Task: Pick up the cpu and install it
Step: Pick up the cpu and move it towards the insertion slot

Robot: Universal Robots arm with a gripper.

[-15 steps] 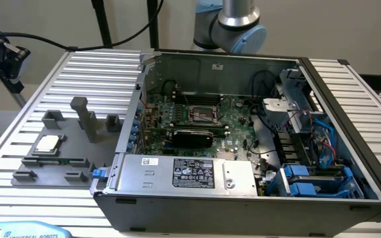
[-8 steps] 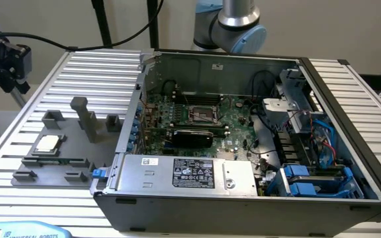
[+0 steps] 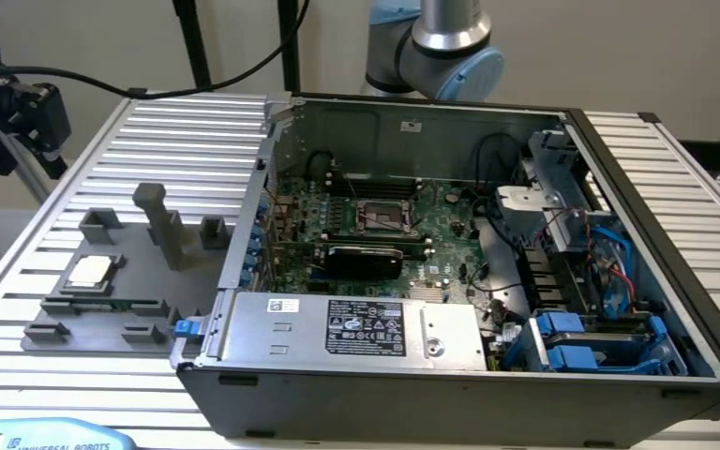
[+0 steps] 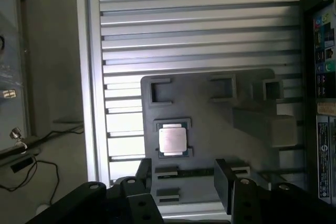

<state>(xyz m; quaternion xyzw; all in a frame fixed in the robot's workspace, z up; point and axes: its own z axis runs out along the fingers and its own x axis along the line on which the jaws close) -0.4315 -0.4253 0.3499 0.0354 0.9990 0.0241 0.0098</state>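
Pincer (image 4: 182, 170) is spread wide in the wrist view, dark fingers (image 4: 223, 177) well apart, nothing between them and nothing held. I only get the tips; the rest runs off the frame. The cpu (image 4: 173, 140) lies flat in a shallow square pocket on the grey holder plate (image 4: 210, 103), just beyond the fingertips, and I see no contact with them. Its top reads plain and silvery, markings too small to make out. In the exterior view the arm (image 3: 442, 47) is cut off at the frame top, one joint showing behind the computer case (image 3: 460, 398). My dark gripper with a cable (image 3: 16, 112) sits at the exterior view's left edge, half out of frame. The socket (image 3: 382, 217) is in the middle of the board inside the case. I can see its square frame, but I can't resolve the inside or tell how the frame stands. Loose cables clutter the exterior view's right side of the case interior. For edges, the plate rests on the slatted table (image 4: 199, 24), whose side rail runs close beside it with floor beyond. A tall post (image 3: 150, 211) stands on the plate between the cpu and the case, and low blocks ring the plate. Straight above the cpu is open. The socket has case walls all round and a silver box (image 3: 348, 328) along the near side.
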